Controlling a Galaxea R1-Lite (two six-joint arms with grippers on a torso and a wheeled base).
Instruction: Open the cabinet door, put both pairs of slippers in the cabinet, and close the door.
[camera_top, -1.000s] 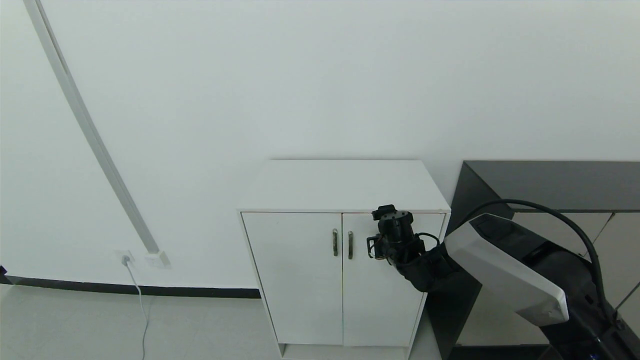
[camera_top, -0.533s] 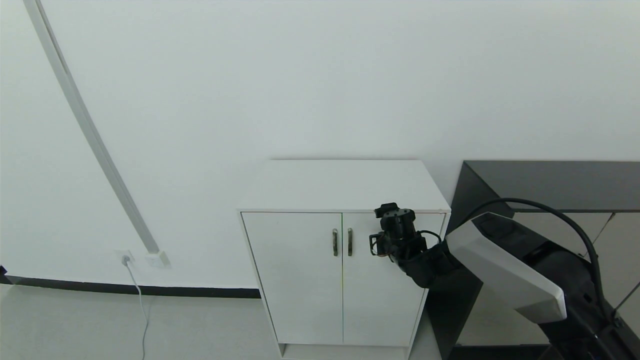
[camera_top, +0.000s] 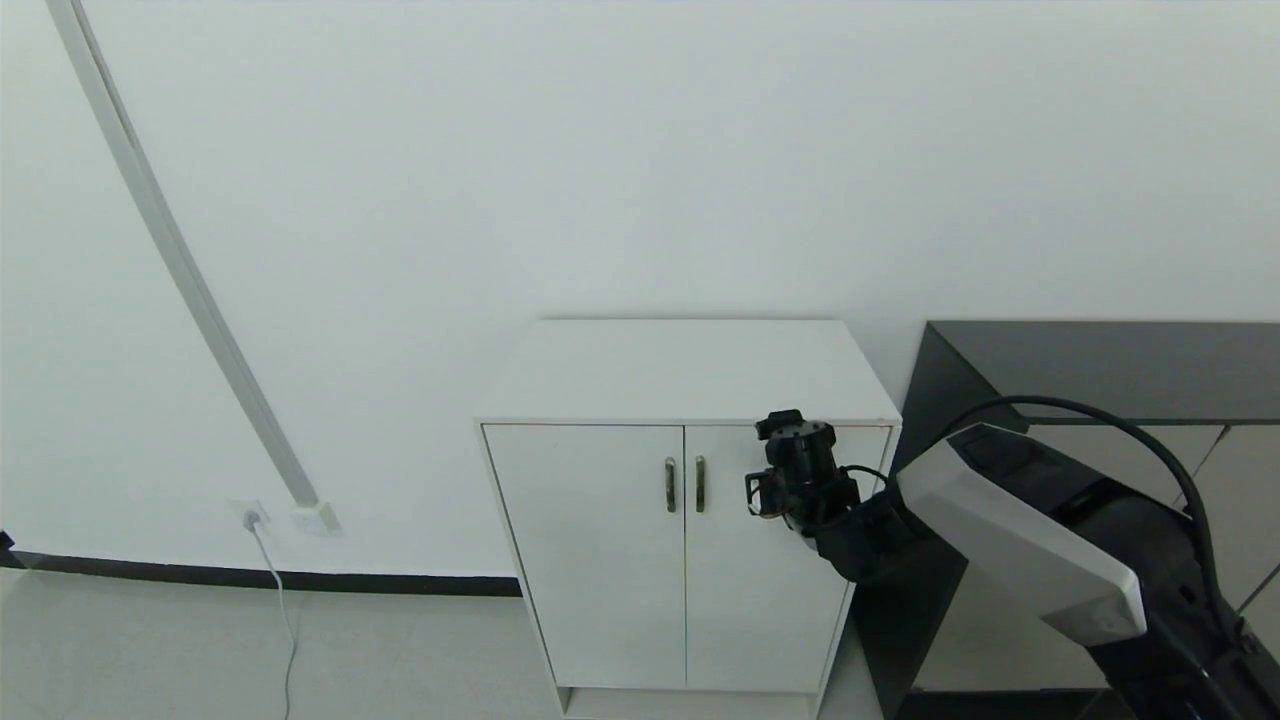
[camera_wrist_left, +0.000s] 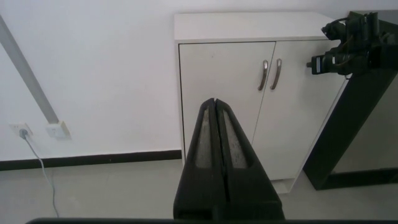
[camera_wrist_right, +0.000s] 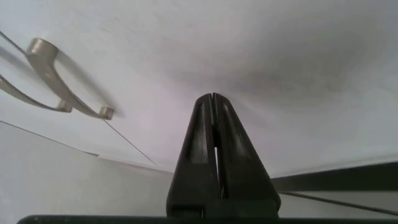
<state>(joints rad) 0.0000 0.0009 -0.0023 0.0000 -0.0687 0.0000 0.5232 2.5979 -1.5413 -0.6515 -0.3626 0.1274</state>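
Note:
The white cabinet (camera_top: 690, 372) stands against the wall with both doors shut. Two metal handles (camera_top: 684, 485) sit side by side at the middle seam. My right gripper (camera_wrist_right: 213, 98) is shut with nothing in it and points at the right door (camera_top: 765, 580), a short way to the right of the handles (camera_wrist_right: 48, 55). Whether its tip touches the door I cannot tell. In the head view its wrist (camera_top: 797, 465) hangs before the door's upper part. My left gripper (camera_wrist_left: 214, 103) is shut on nothing, held well back from the cabinet (camera_wrist_left: 249, 25) and facing the left door.
A dark mirrored unit (camera_top: 1100, 362) stands right beside the cabinet on the right. On the wall at the left are a slanting white conduit (camera_top: 170, 250) and a socket with a hanging cable (camera_top: 252, 521). Bare floor (camera_top: 300, 650) lies left of the cabinet.
My right gripper has drifted slightly to the right, away from the handles. The cabinet doors have stayed shut.

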